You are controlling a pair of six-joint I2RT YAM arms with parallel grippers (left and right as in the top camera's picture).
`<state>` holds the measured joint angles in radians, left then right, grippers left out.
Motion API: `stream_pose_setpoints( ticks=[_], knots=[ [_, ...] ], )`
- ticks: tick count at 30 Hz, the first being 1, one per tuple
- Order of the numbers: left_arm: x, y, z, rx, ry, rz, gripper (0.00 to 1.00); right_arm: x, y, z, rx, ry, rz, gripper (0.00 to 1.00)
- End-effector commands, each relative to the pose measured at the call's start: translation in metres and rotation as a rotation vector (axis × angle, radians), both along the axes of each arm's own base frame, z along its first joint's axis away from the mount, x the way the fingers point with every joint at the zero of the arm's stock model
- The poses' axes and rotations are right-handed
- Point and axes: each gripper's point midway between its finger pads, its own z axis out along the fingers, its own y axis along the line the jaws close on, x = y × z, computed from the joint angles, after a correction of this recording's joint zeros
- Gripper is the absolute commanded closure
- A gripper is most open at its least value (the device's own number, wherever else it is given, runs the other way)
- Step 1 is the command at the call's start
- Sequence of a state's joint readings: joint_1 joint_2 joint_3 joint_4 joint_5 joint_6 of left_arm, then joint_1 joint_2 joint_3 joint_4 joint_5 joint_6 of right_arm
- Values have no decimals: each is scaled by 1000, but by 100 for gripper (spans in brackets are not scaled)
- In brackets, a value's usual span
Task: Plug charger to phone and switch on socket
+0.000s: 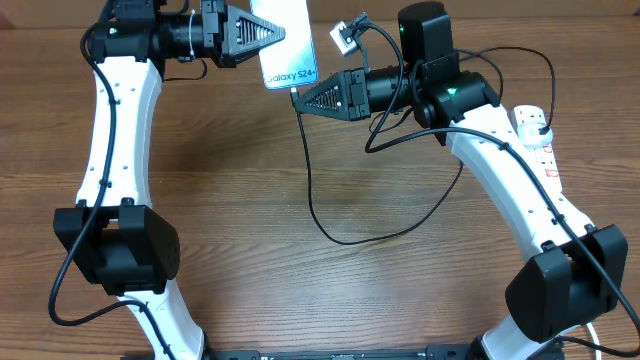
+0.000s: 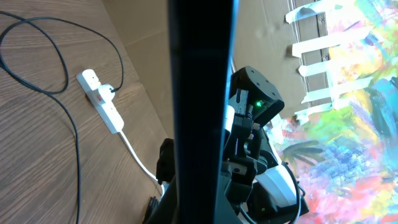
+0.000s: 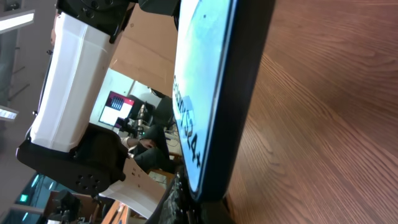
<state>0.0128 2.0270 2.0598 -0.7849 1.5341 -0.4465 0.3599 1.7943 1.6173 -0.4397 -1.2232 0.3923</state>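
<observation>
Looping charger (image 1: 345, 242), socket (image 1: 533, 128) (beside right arm (image 1: 505, 185))

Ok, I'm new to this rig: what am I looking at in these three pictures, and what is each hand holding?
Two robot arms work over a wooden table. The wide picture looks down from above; the other two come from a camera on each wrist, so the phone cuts through the middle of them. The left hand is shut on the phone, held clear of the table. The right hand pinches the charger by its tip, at the phone's lower edge. Its black cable loops across to the white socket on the right.
</observation>
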Motion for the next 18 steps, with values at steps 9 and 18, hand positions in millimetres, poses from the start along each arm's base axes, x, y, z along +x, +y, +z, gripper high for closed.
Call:
stream_pose_setpoints(
  ticks=[9, 18],
  knots=[
    [-8, -3, 11, -31, -14, -40, 96, 3, -2, 9, 12, -34, -8, 96],
    [-8, -3, 11, -31, -18, -40, 96, 3, -2, 9, 13, -33, -9, 96]
  ],
)
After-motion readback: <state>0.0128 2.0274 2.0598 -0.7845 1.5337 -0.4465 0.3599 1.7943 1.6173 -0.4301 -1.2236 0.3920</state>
